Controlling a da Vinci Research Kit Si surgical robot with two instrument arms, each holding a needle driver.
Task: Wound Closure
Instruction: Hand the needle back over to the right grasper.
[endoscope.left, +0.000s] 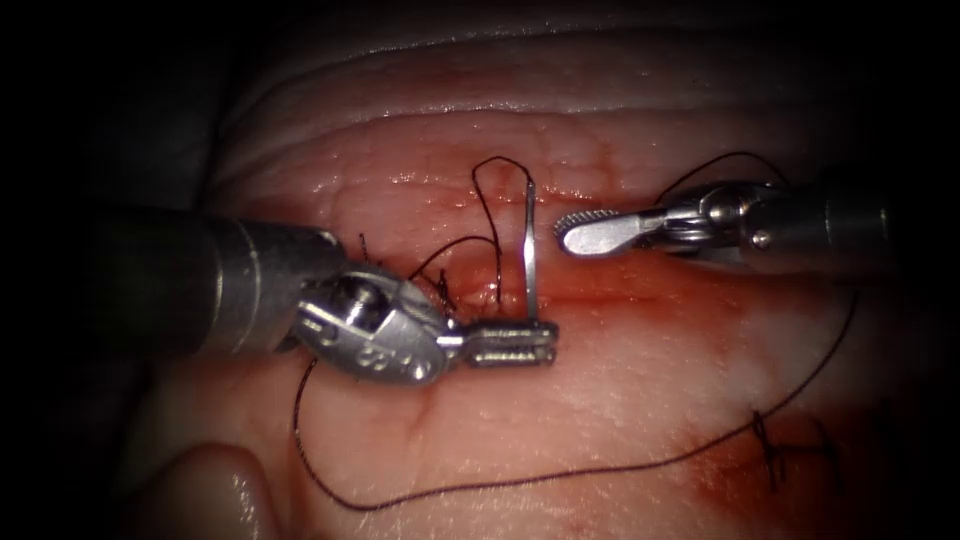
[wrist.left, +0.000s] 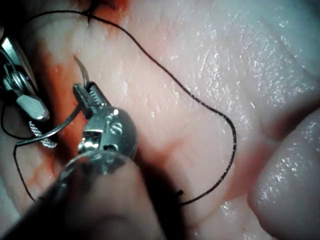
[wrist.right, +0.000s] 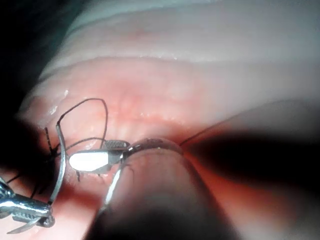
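My left tool (endoscope.left: 512, 342) has its jaws shut on the curved needle (endoscope.left: 528, 250) close to its pointed end. The needle stands free above the cut in the tissue (endoscope.left: 620, 390), not in it. In the left wrist view the needle (wrist.left: 81, 70) pokes its tip just past the left tool (wrist.left: 86, 95). Dark thread (endoscope.left: 486, 200) runs from the needle's tail in a loop down to the tissue at the cut. My right tool (endoscope.left: 582, 230) hovers just right of the needle, jaws open and holding nothing. It stands the same way in the right wrist view (wrist.right: 102, 152), beside the needle (wrist.right: 61, 165).
A long slack length of thread (endoscope.left: 560, 475) lies across the near tissue and curves up under the right shaft. An earlier knot with short cut ends (endoscope.left: 775, 445) sits at the lower right. Red fluid (endoscope.left: 700, 300) stains the cut. A pale rounded fold (endoscope.left: 210, 490) bulges at the lower left.
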